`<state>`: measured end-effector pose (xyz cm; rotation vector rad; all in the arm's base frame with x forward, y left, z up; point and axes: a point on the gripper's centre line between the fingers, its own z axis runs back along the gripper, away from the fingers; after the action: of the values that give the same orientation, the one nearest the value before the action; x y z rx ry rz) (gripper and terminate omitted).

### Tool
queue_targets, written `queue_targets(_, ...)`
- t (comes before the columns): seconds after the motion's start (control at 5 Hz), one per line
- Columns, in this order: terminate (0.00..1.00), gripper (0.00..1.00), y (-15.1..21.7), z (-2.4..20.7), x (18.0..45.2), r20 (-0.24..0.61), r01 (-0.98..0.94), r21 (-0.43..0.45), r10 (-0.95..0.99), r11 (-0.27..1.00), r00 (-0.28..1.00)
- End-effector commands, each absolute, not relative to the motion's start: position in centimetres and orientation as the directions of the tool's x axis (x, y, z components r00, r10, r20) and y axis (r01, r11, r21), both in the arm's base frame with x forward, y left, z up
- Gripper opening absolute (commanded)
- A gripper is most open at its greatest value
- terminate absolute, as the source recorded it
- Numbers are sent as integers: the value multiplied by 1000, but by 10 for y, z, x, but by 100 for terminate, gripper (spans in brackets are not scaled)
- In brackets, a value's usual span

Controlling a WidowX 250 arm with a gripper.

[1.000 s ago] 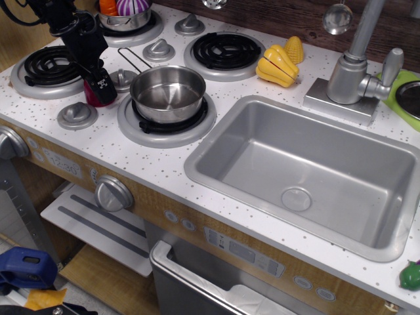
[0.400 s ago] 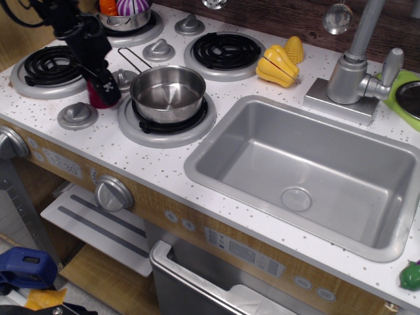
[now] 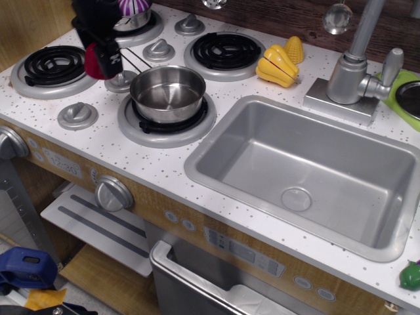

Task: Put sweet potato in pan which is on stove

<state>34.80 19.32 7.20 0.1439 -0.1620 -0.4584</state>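
The crimson sweet potato (image 3: 96, 61) is held in my gripper (image 3: 103, 59), lifted above the white speckled stove (image 3: 98, 134), just left of the pan. The gripper is black, shut on the sweet potato, coming down from the upper left. The shiny steel pan (image 3: 168, 92) stands empty on the front right burner, its thin dark wire handle pointing back left toward the gripper.
A steel pot (image 3: 133, 16) with orange and purple toys sits on the back left burner. Yellow toy corn (image 3: 281, 61) lies right of the back right burner (image 3: 226, 50). The grey sink (image 3: 308, 170) and faucet (image 3: 354, 65) are at the right. Grey knobs (image 3: 77, 114) stand between burners.
The gripper has risen from the stove top with the sweet potato in it and moved slightly right toward the pan. The pan has not moved.
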Motion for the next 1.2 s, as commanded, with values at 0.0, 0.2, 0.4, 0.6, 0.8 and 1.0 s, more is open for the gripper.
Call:
queue_targets(0.0,0,0,173,113,361,192,403,263,-457,877,868)
queue_targets(0.2,0,0,152,107,372,245,359,214,-406,909,881)
queue_targets(0.4,0,0,139,94,373,268,334,167,-369,928,890)
queue_targets(0.6,0,0,127,77,369,303,311,165,-348,936,887)
queue_targets(0.8,0,0,122,70,368,319,299,130,-325,946,890)
queue_targets(1.0,0,100,124,68,368,329,316,94,-329,944,885)
